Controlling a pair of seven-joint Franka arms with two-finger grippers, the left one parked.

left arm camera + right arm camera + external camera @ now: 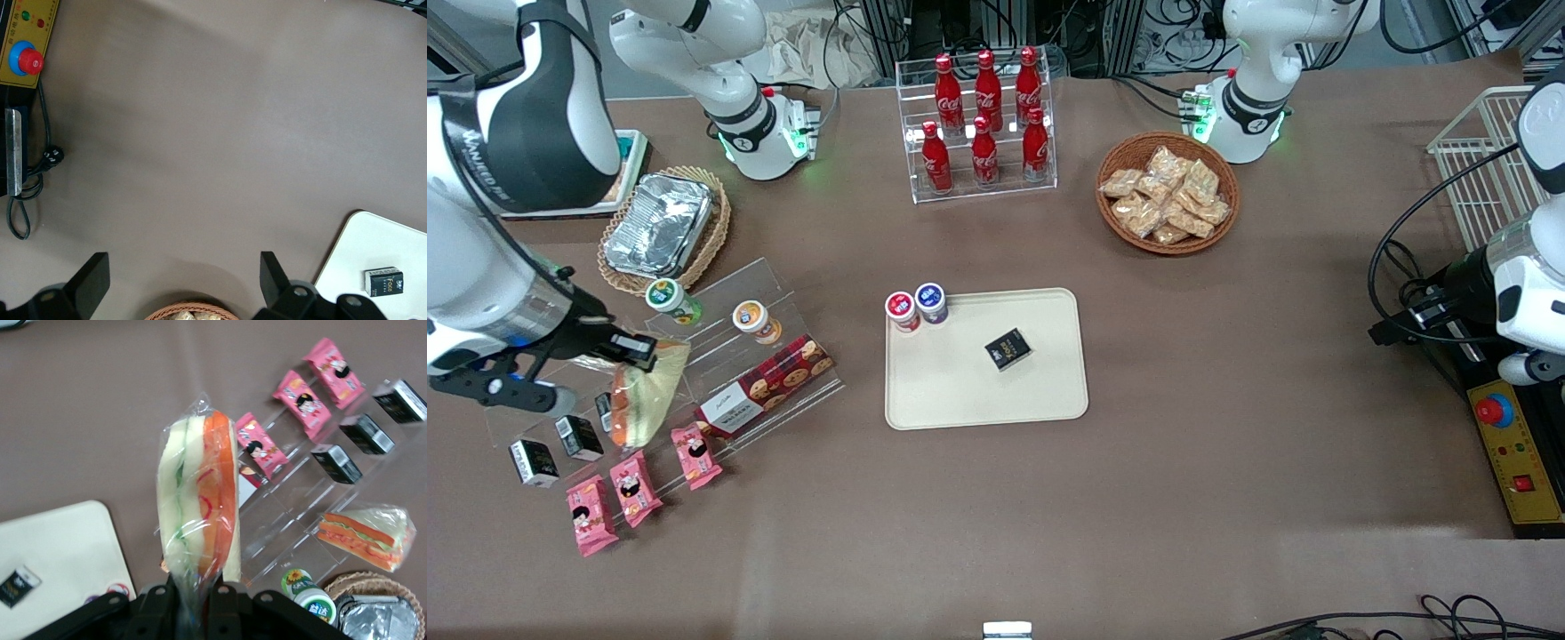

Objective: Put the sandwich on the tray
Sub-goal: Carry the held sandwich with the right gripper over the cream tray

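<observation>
1. Front view: the sandwich (pixel 640 391) is held off the surface (pixel 1227 444) above the clear display steps (pixel 694 356), hanging from the gripper (pixel 639 348); the tray (pixel 985 357) is seen toward three o'clock.
2. Right wrist view: the jaws are clamped on the wrapper end of the sandwich (pixel 199 507).

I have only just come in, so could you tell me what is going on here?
The working arm's tool is shut on the wrapped sandwich, holding it up above the clear display stand. The cream tray, nearer the middle of the table, holds two small tubs and a black box; the sandwich is not on it yet.
</observation>
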